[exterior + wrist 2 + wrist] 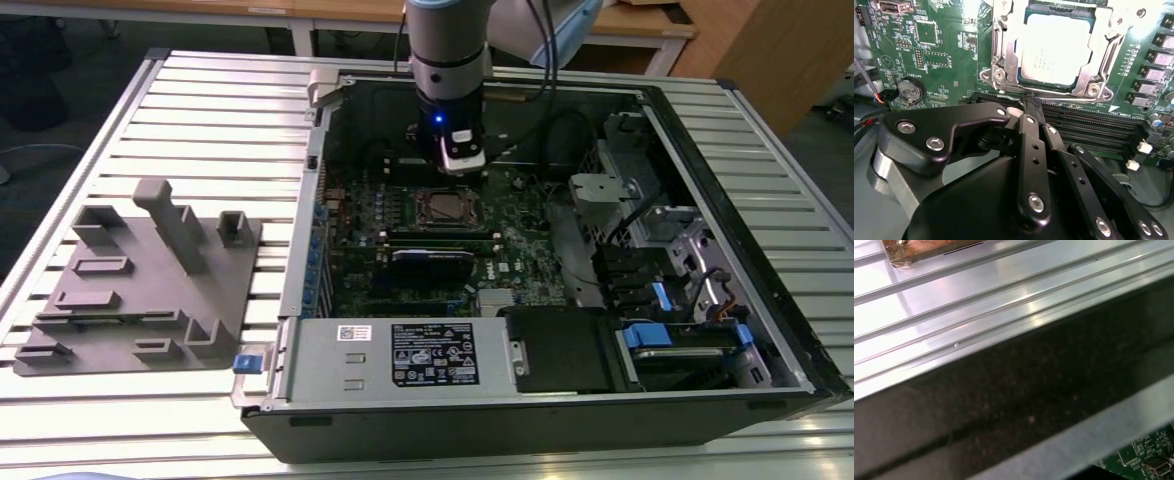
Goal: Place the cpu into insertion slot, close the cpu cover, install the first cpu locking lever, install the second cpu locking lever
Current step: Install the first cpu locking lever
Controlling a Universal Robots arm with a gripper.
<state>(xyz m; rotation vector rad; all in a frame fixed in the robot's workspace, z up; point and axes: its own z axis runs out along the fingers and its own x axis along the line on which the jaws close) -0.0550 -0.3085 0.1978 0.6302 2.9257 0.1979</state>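
The hand (1029, 106) has its fingers together just beside the cover (1008, 55); whether they pinch anything is hard to make out. The cpu (1054, 47) lies in the slot (443, 207). The case (747, 330) sits on a ribbed metal counter (187, 110), with wooden desks (641, 25) behind.

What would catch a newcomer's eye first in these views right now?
The open computer case on the slatted table, with the arm's gripper low over the motherboard. In the second wrist view the cpu sits in the insertion slot under the cpu cover, just beyond the gripper's closed tips. A grey fixture plate lies at the exterior view's left.
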